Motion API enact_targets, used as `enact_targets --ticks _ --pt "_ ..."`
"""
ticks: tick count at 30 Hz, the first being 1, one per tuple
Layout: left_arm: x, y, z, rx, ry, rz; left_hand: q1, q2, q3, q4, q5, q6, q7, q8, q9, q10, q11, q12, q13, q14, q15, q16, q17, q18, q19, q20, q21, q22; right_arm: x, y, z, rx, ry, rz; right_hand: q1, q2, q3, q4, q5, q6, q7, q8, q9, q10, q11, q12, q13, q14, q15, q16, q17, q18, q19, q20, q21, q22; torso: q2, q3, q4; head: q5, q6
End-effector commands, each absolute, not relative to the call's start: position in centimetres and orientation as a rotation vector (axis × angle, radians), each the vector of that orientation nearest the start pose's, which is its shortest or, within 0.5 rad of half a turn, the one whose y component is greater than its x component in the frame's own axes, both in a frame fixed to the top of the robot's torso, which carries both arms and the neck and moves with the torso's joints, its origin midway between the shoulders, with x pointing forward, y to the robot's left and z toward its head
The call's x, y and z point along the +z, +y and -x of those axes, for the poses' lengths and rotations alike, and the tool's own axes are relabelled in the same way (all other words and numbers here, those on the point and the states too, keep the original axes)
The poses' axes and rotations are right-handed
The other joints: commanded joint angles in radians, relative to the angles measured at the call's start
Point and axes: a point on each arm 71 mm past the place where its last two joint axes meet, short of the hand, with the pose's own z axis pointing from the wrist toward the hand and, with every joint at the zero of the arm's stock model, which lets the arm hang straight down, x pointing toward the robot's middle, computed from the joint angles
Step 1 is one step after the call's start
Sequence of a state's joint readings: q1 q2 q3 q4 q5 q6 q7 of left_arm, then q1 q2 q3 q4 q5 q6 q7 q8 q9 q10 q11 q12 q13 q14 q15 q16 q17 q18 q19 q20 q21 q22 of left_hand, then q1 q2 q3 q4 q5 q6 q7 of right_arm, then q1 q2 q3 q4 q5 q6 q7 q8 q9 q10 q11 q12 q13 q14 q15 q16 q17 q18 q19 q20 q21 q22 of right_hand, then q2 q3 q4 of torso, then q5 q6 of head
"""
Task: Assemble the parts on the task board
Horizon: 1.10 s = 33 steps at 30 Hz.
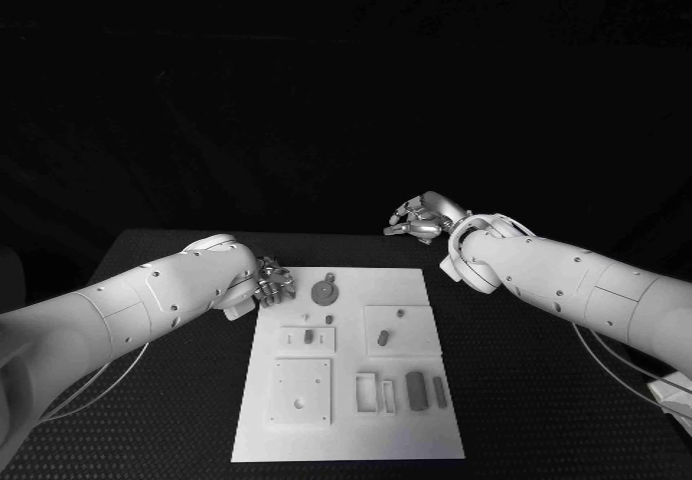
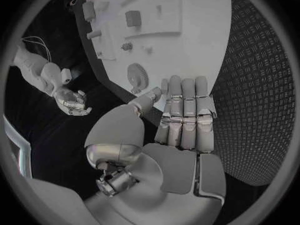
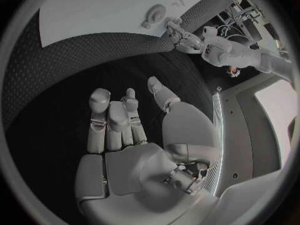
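Observation:
The white task board (image 1: 346, 440) lies in the middle of the black table. A round grey gear part (image 1: 326, 291) lies near the board's far edge, and a dark bar (image 1: 417, 390) and a small peg (image 1: 384, 338) sit further down it. My left hand (image 1: 268, 280) rests at the board's far left corner, holding nothing. In the left wrist view its fingers (image 2: 181, 110) are straight and side by side, close to the gear (image 2: 137, 76). My right hand (image 1: 423, 219) is raised beyond the board's far right corner, fingers (image 3: 109, 120) loosely bent around nothing.
Raised white blocks (image 1: 302, 392) and slotted holders (image 1: 366, 390) stand on the near half of the board. Textured black table (image 1: 534, 400) flanks the board on both sides. The right wrist view shows the board (image 3: 87, 10) and my left hand (image 3: 178, 35) far off.

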<state>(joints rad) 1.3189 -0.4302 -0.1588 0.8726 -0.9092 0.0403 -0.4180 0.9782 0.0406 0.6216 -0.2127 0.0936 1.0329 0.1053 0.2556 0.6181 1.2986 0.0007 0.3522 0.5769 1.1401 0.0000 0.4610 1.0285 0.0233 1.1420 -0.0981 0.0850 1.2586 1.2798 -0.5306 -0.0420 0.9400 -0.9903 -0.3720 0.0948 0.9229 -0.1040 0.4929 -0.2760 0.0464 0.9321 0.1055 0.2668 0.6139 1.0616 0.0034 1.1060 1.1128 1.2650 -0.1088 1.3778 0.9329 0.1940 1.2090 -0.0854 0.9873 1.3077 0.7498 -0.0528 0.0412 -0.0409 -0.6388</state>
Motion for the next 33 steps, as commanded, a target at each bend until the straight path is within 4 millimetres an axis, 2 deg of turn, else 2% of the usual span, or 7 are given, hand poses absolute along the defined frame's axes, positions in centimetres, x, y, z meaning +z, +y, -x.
enact_targets --ticks 1,6,9,18,22,28,33 --pt "-22.4 19.9 -58.6 -0.313 2.169 0.419 0.018 0.002 0.01 -0.001 0.006 0.01 -0.002 0.011 0.011 0.012 0.0 0.006 0.001 0.01 -0.002 0.009 0.0 0.017 0.01 -0.001 0.007 0.004 -16.6 -21.7 -59.3 0.73 1.544 -0.273 -0.006 0.005 -0.001 -0.005 0.001 0.005 0.011 -0.005 0.001 -0.005 0.0 0.001 -0.002 -0.002 0.003 -0.004 0.001 0.068 0.001 -0.005 -0.006 0.006 0.0 0.0004 0.0001 0.001 0.0" --pt "-22.3 20.1 -58.6 -0.323 2.149 0.425 0.029 -0.006 0.015 -0.002 0.049 0.022 -0.01 0.028 0.027 0.03 -0.008 0.017 0.006 0.029 -0.01 0.024 0.001 0.017 0.028 -0.009 0.013 0.017 -16.6 -21.9 -59.3 0.733 1.545 -0.286 -0.007 0.005 -0.002 -0.004 0.001 0.005 0.011 -0.005 0.001 -0.005 0.0 0.001 -0.002 -0.002 0.003 -0.004 0.001 0.068 0.001 -0.005 -0.007 0.006 0.0 0.0004 0.0004 0.003 -0.001" --pt "-22.3 20.3 -58.5 -0.322 2.142 0.436 0.029 -0.008 0.013 -0.001 0.058 0.024 -0.013 0.034 0.035 0.037 -0.011 0.021 0.008 0.034 -0.012 0.03 0.002 0.017 0.034 -0.011 0.015 0.022 -16.6 -22.0 -59.3 0.731 1.545 -0.288 -0.008 0.004 -0.002 -0.004 0.001 0.005 0.011 -0.005 0.001 -0.005 0.0 0.001 -0.002 -0.002 0.003 -0.004 0.001 0.068 0.001 -0.005 -0.007 0.006 0.0 0.0003 0.0009 0.004 -0.001" --pt "-21.4 20.4 -57.7 -0.355 2.146 0.457 0.028 -0.01 0.011 0.001 0.064 0.028 -0.016 0.041 0.045 0.045 -0.015 0.026 0.01 0.042 -0.015 0.035 0.001 0.017 0.042 -0.015 0.016 0.029 -16.6 -22.4 -59.4 0.726 1.546 -0.295 -0.009 0.004 -0.003 -0.004 0.001 0.005 0.011 -0.005 0.002 -0.005 0.0 0.001 -0.002 -0.002 0.003 -0.005 0.001 0.068 0.001 -0.005 -0.007 0.006 -0.001 0.0001 0.0006 0.006 0.002" --pt "-20.5 20.1 -57.2 -0.374 2.143 0.449 0.023 -0.013 0.009 0.004 0.068 0.032 -0.019 0.045 0.05 0.05 -0.017 0.028 0.011 0.045 -0.016 0.038 0.0 0.017 0.045 -0.016 0.016 0.032 -16.6 -22.7 -59.5 0.72 1.546 -0.305 -0.009 0.004 -0.003 -0.004 0.001 0.005 0.011 -0.005 0.002 -0.005 0.0 0.001 -0.002 -0.002 0.003 -0.005 0.001 0.068 0.001 -0.005 -0.007 0.006 -0.001 0.0003 0.0041 0.009 0.003" --pt "-19.8 20.1 -55.6 -0.414 2.137 0.447 0.022 -0.016 0.009 0.005 0.074 0.034 -0.02 0.048 0.054 0.053 -0.019 0.029 0.012 0.048 -0.017 0.04 -0.001 0.017 0.048 -0.017 0.016 0.034 -16.7 -22.6 -59.6 0.727 1.55 -0.318 -0.01 0.005 -0.003 -0.003 0.001 0.004 0.011 -0.006 0.002 -0.005 0.0 0.001 -0.003 -0.003 0.003 -0.006 0.001 0.068 0.0 -0.005 -0.008 0.006 -0.002 0.0016 0.0072 0.012 -0.001" --pt "-19.8 20.4 -54.6 -0.435 2.147 0.457 0.019 -0.018 0.008 0.008 0.077 0.036 -0.022 0.049 0.056 0.056 -0.02 0.029 0.012 0.051 -0.018 0.042 -0.001 0.017 0.051 -0.018 0.016 0.036 -16.7 -22.7 -59.6 0.725 1.552 -0.322 -0.014 0.005 0.002 -0.002 0.001 0.002 0.011 -0.009 0.003 -0.006 -0.001 -0.018 -0.021 -0.007 0.002 -0.025 -0.009 0.068 -0.006 -0.002 -0.019 0.001 -0.001 0.0005 0.0068 0.013 0.0"
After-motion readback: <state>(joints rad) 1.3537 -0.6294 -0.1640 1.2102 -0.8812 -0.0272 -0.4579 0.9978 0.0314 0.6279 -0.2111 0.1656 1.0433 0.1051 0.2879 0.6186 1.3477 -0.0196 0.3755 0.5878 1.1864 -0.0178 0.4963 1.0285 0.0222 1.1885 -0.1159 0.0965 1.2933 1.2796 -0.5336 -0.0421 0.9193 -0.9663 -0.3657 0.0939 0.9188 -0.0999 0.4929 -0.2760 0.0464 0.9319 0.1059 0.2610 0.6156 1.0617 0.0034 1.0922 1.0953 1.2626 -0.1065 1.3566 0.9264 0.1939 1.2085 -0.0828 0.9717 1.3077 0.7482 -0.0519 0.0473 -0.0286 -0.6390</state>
